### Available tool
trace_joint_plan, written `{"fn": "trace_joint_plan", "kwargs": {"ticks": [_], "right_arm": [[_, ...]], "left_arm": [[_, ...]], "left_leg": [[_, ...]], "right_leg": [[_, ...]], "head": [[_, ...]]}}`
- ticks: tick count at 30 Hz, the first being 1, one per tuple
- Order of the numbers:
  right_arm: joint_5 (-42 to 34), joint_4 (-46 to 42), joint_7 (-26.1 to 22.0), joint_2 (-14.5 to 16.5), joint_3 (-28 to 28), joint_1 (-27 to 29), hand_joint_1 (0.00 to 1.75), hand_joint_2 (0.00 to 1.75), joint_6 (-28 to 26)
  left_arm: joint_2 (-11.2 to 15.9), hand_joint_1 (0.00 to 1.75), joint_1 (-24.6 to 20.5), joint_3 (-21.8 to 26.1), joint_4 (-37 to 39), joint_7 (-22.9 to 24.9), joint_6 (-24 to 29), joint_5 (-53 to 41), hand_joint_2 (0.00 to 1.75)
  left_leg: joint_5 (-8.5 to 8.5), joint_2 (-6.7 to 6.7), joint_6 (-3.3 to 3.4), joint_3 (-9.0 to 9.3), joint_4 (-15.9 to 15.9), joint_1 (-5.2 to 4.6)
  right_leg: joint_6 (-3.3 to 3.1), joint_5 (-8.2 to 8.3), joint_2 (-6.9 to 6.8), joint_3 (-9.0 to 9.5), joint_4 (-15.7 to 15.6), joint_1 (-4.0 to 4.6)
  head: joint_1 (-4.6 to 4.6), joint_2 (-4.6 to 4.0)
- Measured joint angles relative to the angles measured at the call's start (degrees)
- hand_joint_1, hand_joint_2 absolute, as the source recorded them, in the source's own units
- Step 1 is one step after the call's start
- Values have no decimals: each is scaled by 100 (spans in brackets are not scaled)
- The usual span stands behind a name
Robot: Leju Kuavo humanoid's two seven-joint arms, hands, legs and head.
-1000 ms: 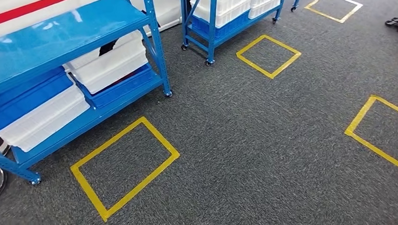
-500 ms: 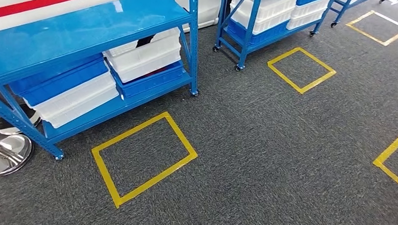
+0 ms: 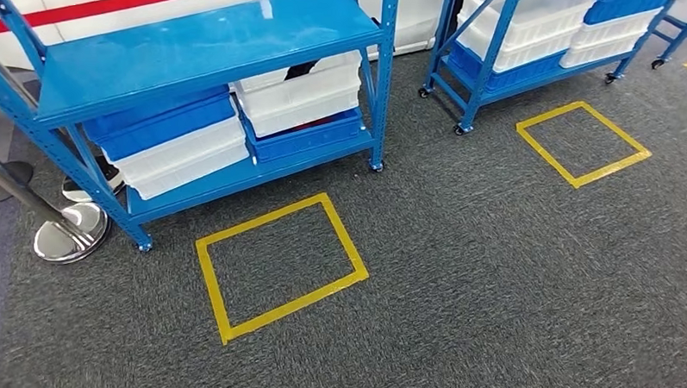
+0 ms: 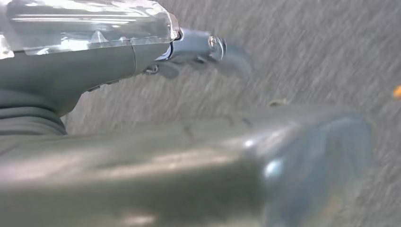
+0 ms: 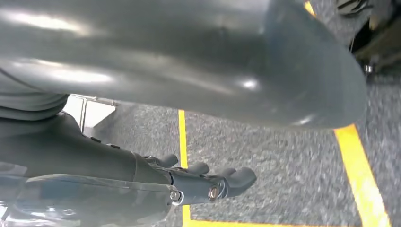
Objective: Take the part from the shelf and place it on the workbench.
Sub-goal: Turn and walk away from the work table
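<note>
A blue metal shelf [image 3: 198, 47] stands ahead on the left in the head view. Its lower level holds white bins [image 3: 300, 98] and blue bins [image 3: 153, 123], stacked. Something dark [image 3: 301, 69] shows behind the upper white bin, too hidden to identify. My left hand [image 4: 94, 66] hangs over grey carpet, its fingers [image 4: 203, 47] stretched out and holding nothing. My right hand [image 5: 94, 156] hangs above yellow floor tape, with its fingers [image 5: 222, 182] slightly bent, apart from the thumb and holding nothing.
A yellow taped rectangle [image 3: 277, 265] marks the carpet in front of the shelf. A second blue shelf [image 3: 492, 44] with bins stands at the back right, with another yellow rectangle [image 3: 583, 142] before it. A chrome post base [image 3: 67, 232] sits by the shelf's left leg.
The whole picture has shifted: the camera has swung left, so the shelf and the taped rectangle now sit nearer the middle. The chrome post base has come into fuller view.
</note>
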Motion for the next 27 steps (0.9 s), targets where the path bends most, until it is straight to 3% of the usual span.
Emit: {"fn": "trace_joint_plan", "kwargs": {"ticks": [2,4,6,8,10,11,13,14,16,17,18,20,21,23,25,27], "right_arm": [[-31,1,1,25,-67,7,0,0,-20],[-51,1,4,42,-127,5,0,0,-39],[-66,1,-12,53,-169,8,0,0,-17],[-67,0,-69,42,-187,13,0,0,83],[-52,-2,-134,27,-190,-3,0,0,195],[-40,-2,-155,20,-190,-6,0,0,231],[-21,-3,-174,10,-190,11,0,0,265],[-19,-2,-173,6,-190,27,0,0,272],[-23,1,-160,6,-194,49,0,0,277],[-27,1,-148,6,-200,55,0,0,277],[-30,1,-136,5,-209,58,0,0,276],[-34,2,-116,2,-230,61,0,0,270],[-40,2,-112,1,-240,60,0,0,266],[-70,3,-110,2,-257,40,0,0,258],[-110,3,-111,9,-279,9,0,0,254],[-129,2,-110,26,-304,4,0,0,249]], "left_arm": [[-90,0,28,-2,16,-41,-94,-35,0],[-126,0,59,-1,17,-86,-183,-63,0],[-157,0,76,-1,17,-129,-245,-95,0],[-198,0,88,-3,17,-161,-272,-126,0],[-251,0,122,-6,19,-179,-278,-141,0],[-283,0,143,-7,20,-184,-279,-144,0],[-339,0,159,-8,22,-191,-279,-145,0],[-359,0,156,-8,22,-191,-279,-145,0],[-376,0,146,-9,22,-164,-275,-149,0],[-380,0,142,-10,22,-138,-270,-154,0],[-382,0,140,-10,22,-107,-265,-162,0],[-384,0,135,-11,22,-57,-259,-177,0],[-385,0,130,-11,22,-39,-259,-181,0],[-385,0,118,-11,22,-14,-260,-181,0],[-384,0,102,-11,22,-1,-264,-180,0],[-381,0,87,-11,22,1,-266,-180,0]], "left_leg": [[-5,43,-15,-160,284,19],[337,123,14,96,-232,11],[602,367,95,460,-955,-37],[627,485,178,581,-1229,-90],[640,357,242,604,-1270,-84],[659,294,274,641,-1312,-66],[704,167,334,710,-1385,-24],[705,111,352,716,-1392,-29],[695,-22,371,722,-1386,-33],[680,-90,370,737,-1383,-32],[661,-158,361,763,-1376,-29],[596,-254,318,814,-1348,-25],[555,-287,284,820,-1314,-34],[492,-322,216,806,-1277,-48],[463,-338,157,818,-1287,-42],[361,-223,97,783,-1147,-36]], "right_leg": [[-5,-30,-148,18,1,24],[14,-69,-284,63,0,29],[63,-117,-405,123,1,41],[131,-157,-509,166,-5,49],[201,-184,-579,225,-21,39],[234,-225,-500,239,16,32],[279,-464,-180,81,401,18],[286,-637,-16,-105,754,13],[296,-854,100,-516,1439,7],[301,-800,112,-630,1560,4],[304,-626,119,-641,1457,-2],[300,-121,176,-422,767,-24],[291,53,222,-309,433,-26],[253,150,289,-217,131,-18],[186,133,269,-211,115,-7],[110,125,223,-179,81,-18]], "head": [[0,-1],[0,0],[0,1],[0,0],[-1,0],[-1,0],[1,-1],[2,-1],[2,0],[2,0],[2,0],[3,1],[3,1],[3,0],[2,0],[2,0]]}}
